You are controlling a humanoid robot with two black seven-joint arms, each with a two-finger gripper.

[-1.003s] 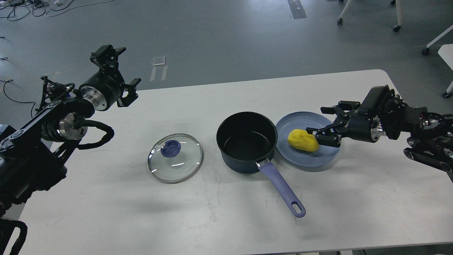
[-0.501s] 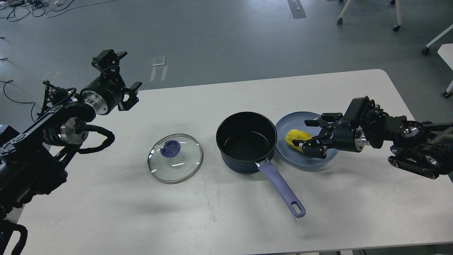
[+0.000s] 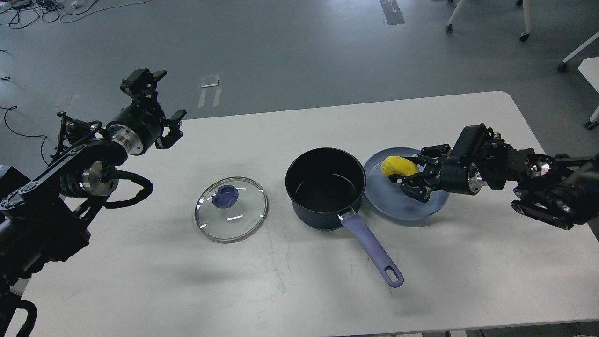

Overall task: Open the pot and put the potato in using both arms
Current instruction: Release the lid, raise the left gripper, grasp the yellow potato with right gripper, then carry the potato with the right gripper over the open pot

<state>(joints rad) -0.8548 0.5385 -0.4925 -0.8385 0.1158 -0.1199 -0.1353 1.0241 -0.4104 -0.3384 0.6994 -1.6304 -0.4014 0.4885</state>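
The dark pot (image 3: 325, 187) stands open in the middle of the table, its purple handle (image 3: 372, 250) pointing to the front right. Its glass lid (image 3: 231, 208) with a blue knob lies flat on the table to the pot's left. The yellow potato (image 3: 397, 166) is held in my right gripper (image 3: 411, 174), which is shut on it and holds it at the blue plate (image 3: 423, 206), just right of the pot's rim. My left gripper (image 3: 160, 104) is open and empty, raised above the table's far left edge.
The white table (image 3: 299, 290) has bare surface in front of the pot and lid. Beyond it is grey floor with cables at the far left and chair legs at the far right.
My right gripper closed on the potato and shifted it toward the back of the plate. My left gripper sank slightly and stayed open.
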